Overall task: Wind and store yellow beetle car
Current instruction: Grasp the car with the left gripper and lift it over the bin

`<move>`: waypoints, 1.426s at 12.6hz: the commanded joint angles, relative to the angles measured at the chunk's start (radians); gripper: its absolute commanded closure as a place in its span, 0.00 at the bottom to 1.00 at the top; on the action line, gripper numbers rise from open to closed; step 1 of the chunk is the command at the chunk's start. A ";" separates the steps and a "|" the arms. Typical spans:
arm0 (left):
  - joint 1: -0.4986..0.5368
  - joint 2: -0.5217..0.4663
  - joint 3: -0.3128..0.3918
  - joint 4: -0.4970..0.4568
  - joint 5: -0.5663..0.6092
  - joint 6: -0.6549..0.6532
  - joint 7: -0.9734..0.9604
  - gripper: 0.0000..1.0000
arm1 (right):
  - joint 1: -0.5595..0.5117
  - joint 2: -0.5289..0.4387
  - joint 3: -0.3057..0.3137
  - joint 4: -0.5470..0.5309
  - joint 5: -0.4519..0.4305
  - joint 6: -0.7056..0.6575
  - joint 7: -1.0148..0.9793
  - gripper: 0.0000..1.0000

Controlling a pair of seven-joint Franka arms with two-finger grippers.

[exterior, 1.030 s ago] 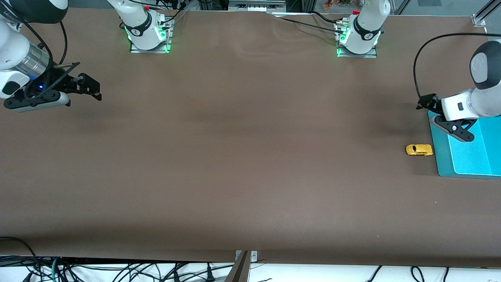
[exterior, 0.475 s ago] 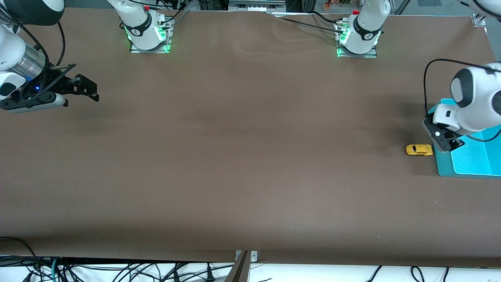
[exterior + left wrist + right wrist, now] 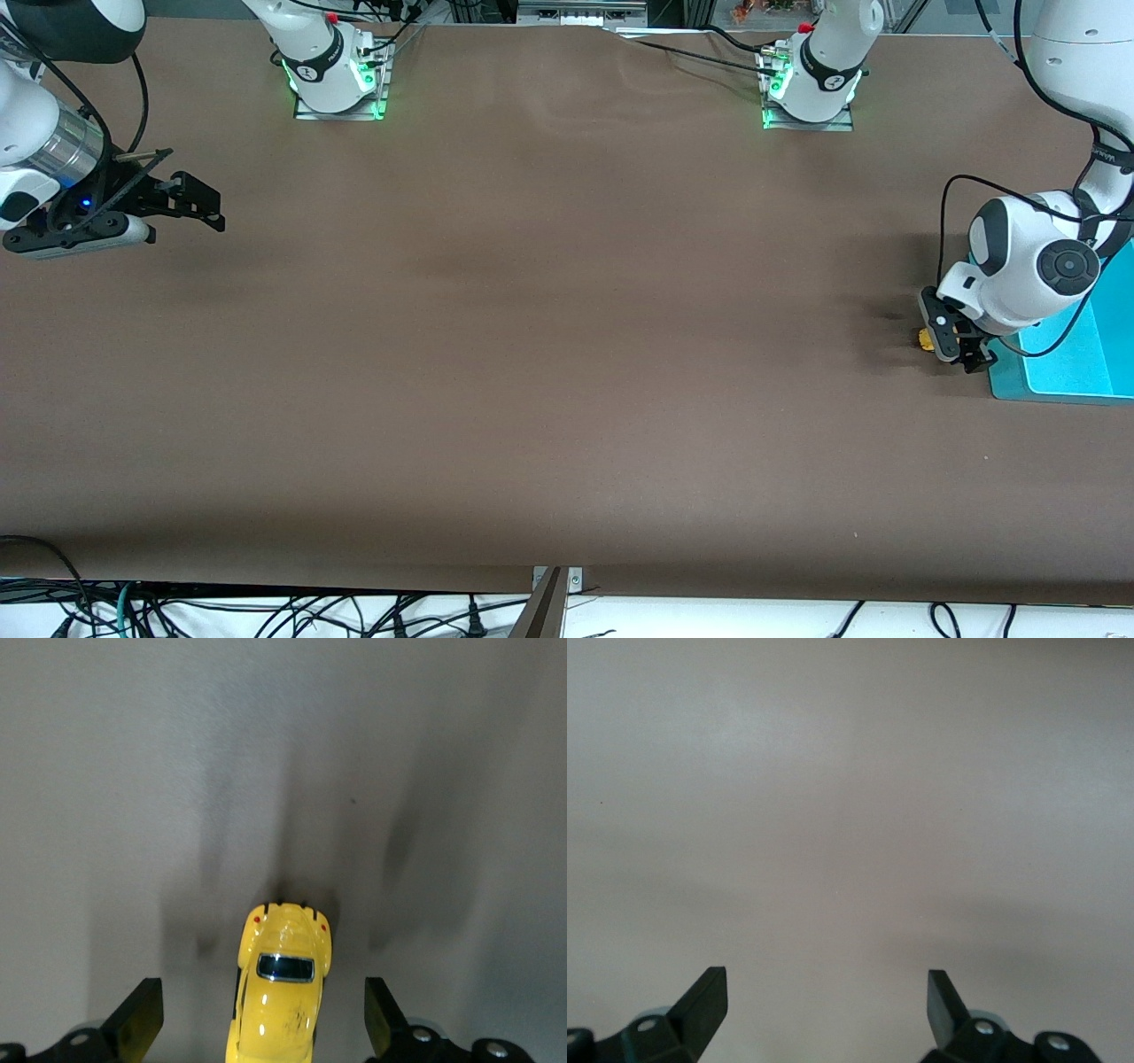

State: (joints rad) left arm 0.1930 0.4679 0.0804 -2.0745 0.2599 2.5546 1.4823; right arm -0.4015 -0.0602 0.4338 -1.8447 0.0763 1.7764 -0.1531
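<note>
Meanwhile my right gripper [image 3: 190,197] waited, spread wide, over bare table at its own arm's end. My left gripper [image 3: 955,341] hung wide above the yellow beetle car [image 3: 282,992], just beside the teal tray [image 3: 1054,381]; I judged centring on its flanks mattered. Nothing showed in the tray's visible part.

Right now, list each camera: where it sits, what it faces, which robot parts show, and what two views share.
Front view: high across the table, facing both bases; shows the right gripper over bare table, the left gripper down over the yellow beetle car, beside a teal tray.
Left wrist view: looks down; open fingers flank the car.
Right wrist view: looks down at bare table; open fingers show.
Front and left wrist views share the car.
</note>
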 commanded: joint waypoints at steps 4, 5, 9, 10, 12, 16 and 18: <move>0.005 0.057 0.041 -0.003 0.015 0.078 0.067 0.07 | -0.003 0.005 0.002 0.018 0.014 -0.020 0.004 0.00; 0.003 0.057 0.041 -0.003 0.015 0.078 0.067 0.41 | -0.003 0.005 0.002 0.018 0.014 -0.020 0.004 0.00; -0.007 0.052 0.039 0.007 0.028 0.065 0.069 0.87 | -0.003 0.003 0.000 0.018 0.010 -0.031 0.004 0.00; -0.007 0.029 0.033 0.008 0.028 0.049 0.069 0.87 | -0.005 0.003 0.000 0.018 0.010 -0.034 0.004 0.00; -0.006 -0.049 -0.039 0.043 0.025 -0.133 0.064 0.87 | -0.003 0.003 0.002 0.025 0.010 -0.037 0.004 0.00; -0.006 -0.092 -0.088 0.215 0.015 -0.478 0.061 0.87 | -0.003 0.003 0.002 0.025 0.008 -0.038 0.006 0.00; 0.003 -0.094 -0.077 0.279 0.030 -0.607 0.070 0.86 | -0.003 0.003 0.002 0.027 0.008 -0.038 0.007 0.00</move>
State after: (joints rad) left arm 0.1819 0.3656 -0.0046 -1.8572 0.2617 2.0455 1.5393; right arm -0.4015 -0.0600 0.4336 -1.8412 0.0762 1.7618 -0.1531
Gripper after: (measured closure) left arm 0.511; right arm 0.000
